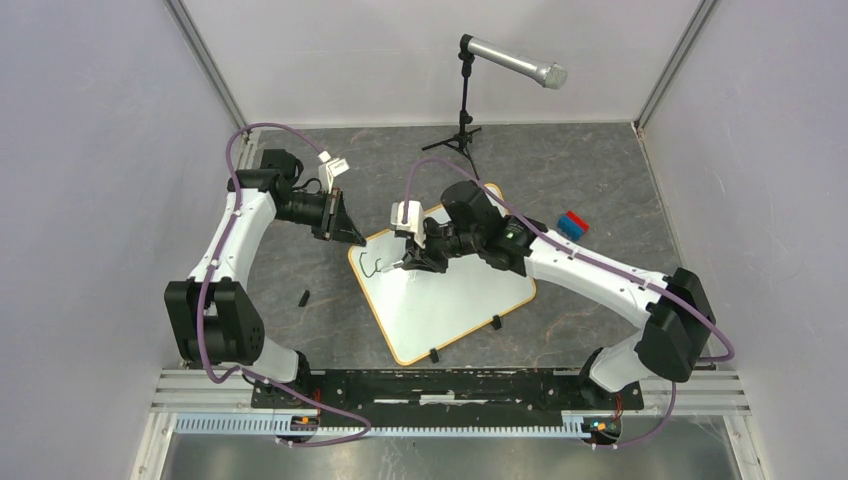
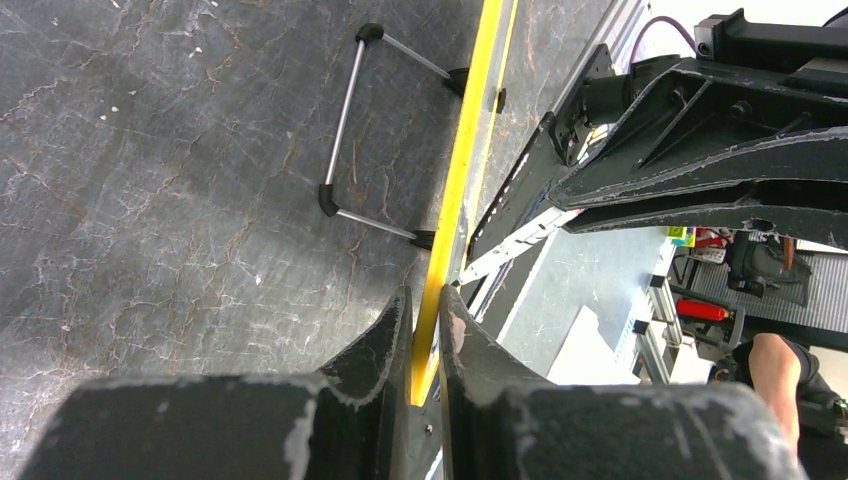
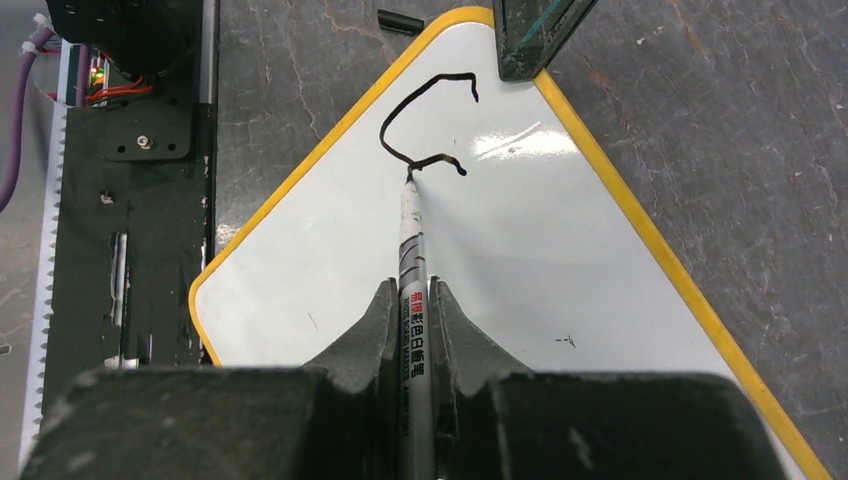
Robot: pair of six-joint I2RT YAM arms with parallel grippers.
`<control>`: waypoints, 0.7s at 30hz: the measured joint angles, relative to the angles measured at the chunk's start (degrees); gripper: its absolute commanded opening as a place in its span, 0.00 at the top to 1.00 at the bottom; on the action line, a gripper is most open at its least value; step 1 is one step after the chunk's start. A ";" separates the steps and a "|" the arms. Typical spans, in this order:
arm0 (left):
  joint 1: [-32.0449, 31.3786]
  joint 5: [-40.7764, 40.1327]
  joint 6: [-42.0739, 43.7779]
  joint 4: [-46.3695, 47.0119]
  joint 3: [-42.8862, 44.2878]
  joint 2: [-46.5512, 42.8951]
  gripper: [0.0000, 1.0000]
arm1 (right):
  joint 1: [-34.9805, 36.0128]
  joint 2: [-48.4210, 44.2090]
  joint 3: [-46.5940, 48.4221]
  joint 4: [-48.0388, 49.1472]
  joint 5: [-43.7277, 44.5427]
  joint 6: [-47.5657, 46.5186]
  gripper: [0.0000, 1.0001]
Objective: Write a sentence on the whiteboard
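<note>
Glossy whiteboard (image 1: 450,300), thin orange-yellow rim and rounded corners, raised askew above the dark marbled table (image 1: 600,170) between the two arms. Left claw (image 2: 425,300) is nearly closed, pinching the board's rim at its far left corner. Right claw (image 3: 412,290) is clamped narrow on one slim silver marker (image 3: 410,240), tip on the board. Of the sentence (image 3: 384,128), just one looping black stroke so far, a "C". Two black clip feet (image 1: 495,322) on the near edge. The marker's back end is buried between the fingers.
</note>
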 measured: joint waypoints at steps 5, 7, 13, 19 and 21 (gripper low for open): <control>0.00 -0.02 0.00 0.00 0.00 -0.09 0.98 | -0.02 -0.52 -0.28 -0.70 0.70 -0.48 1.00; -0.09 -0.02 0.00 0.00 0.00 -0.11 0.98 | -0.07 -0.66 -0.28 -1.03 1.01 -0.70 1.00; -0.20 -0.15 0.02 0.09 0.00 -0.20 0.98 | -0.94 -1.14 -0.22 -1.62 1.81 -1.07 1.00; -0.20 -0.37 0.04 0.37 0.00 -0.20 0.98 | -1.81 -1.18 0.92 -1.92 2.45 -1.05 1.00; -0.22 -0.37 0.04 0.37 0.00 -0.20 0.98 | -1.92 -1.16 1.46 -1.99 2.64 -1.05 1.00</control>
